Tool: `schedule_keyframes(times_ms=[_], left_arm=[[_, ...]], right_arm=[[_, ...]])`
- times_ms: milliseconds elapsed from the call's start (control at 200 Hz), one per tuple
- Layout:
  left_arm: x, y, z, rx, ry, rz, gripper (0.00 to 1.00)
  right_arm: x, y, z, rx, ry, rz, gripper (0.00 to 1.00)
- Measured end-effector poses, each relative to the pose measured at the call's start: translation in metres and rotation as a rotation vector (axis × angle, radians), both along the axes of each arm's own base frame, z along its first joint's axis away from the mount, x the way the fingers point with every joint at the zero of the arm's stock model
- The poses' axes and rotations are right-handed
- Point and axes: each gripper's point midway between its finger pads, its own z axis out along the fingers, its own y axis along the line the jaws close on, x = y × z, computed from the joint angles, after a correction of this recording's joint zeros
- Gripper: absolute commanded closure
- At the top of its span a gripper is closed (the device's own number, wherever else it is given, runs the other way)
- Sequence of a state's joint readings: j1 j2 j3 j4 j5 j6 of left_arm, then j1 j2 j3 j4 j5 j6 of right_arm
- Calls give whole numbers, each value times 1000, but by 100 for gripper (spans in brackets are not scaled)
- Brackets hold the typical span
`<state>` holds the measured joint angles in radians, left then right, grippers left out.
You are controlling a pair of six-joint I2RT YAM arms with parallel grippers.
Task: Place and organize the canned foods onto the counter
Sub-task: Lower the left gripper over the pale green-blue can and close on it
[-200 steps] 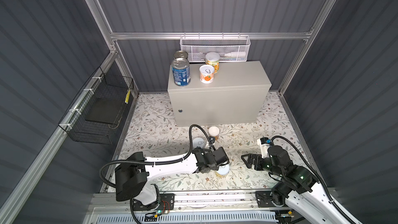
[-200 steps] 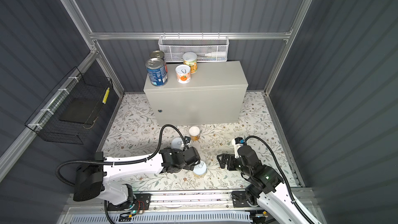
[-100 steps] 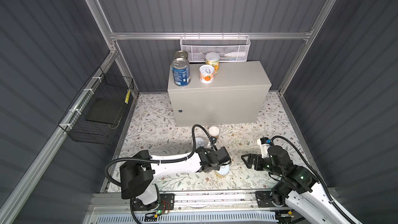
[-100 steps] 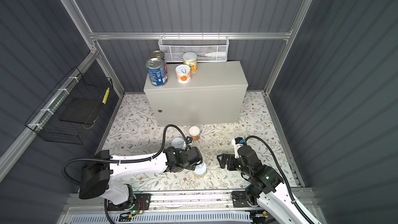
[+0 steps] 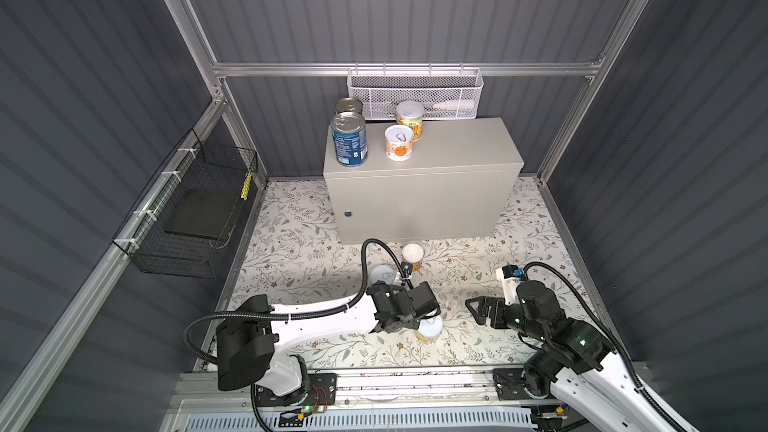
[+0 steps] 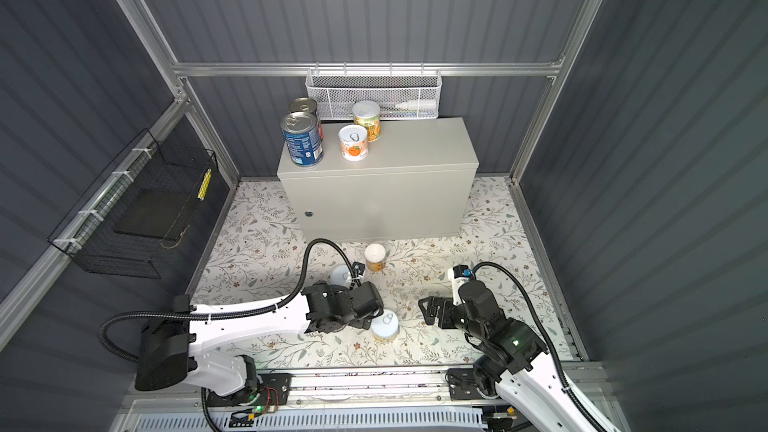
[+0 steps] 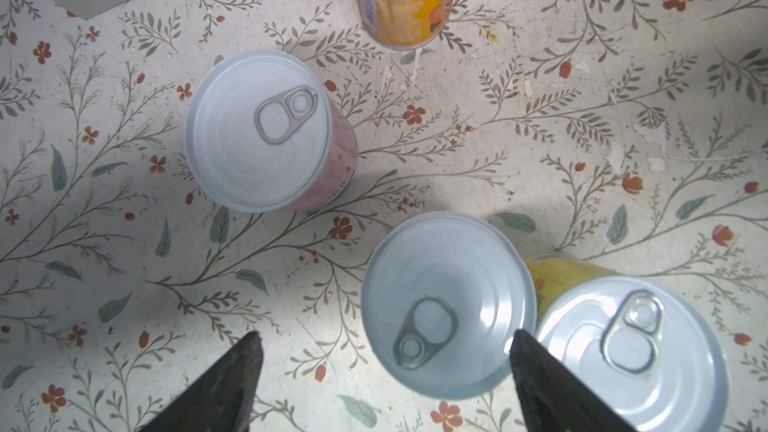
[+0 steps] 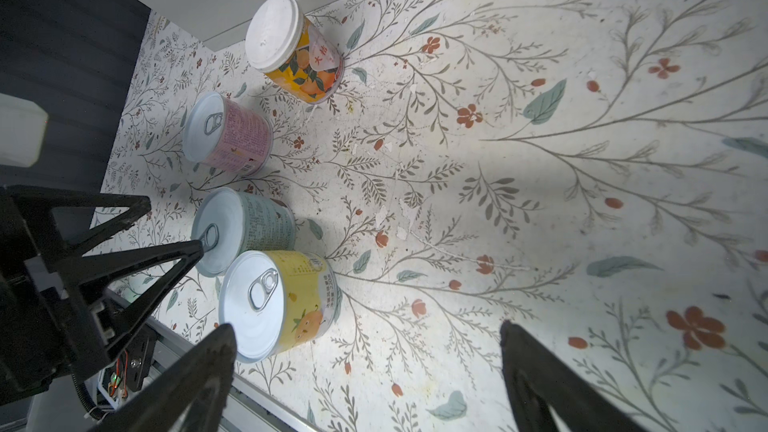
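Four cans are standing at the left end of the counter: a blue can with a red-labelled can behind it, and a peach can with an orange-and-green can behind that. Four more are standing upright on the flowered floor in front of the counter: a white-capped orange can nearest it, a pink can, a pale green can and a yellow can, the last two just beside each other. The left claw is hanging open above the pale green can, one finger lying over the gap between it and the yellow can, gripping nothing. The right claw is gaping wide over bare floor just beside the yellow can, holding nothing
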<state>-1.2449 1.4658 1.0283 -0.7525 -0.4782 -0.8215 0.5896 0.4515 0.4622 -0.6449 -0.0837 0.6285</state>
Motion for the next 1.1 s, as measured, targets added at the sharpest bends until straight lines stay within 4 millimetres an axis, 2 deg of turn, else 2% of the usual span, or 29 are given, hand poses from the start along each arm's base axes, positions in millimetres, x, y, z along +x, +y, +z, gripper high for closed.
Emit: schedule_keyframes(times_ms=[120,270,460,695,961,1101], left_arm=[[-10,11,0,-10,35,-12,7],[-22,20,-15,26,98,-29,7],[-27,17,-33,75,143,-64,9],[-19,4,-51,157,147,-94,12],[-5,-16,-39,125,95,-108,12],[3,-22,-43,113,92,-99,13]], right_arm=[[0,0,0,0,0,0,1],[0,0,0,-1,0,-1,1],[0,0,-1,-4,4,-1,1],[1,-1,-2,-7,5,-3,1],[1,-1,-2,-7,5,-3,1],[1,-1,-2,-7,5,-4,1]])
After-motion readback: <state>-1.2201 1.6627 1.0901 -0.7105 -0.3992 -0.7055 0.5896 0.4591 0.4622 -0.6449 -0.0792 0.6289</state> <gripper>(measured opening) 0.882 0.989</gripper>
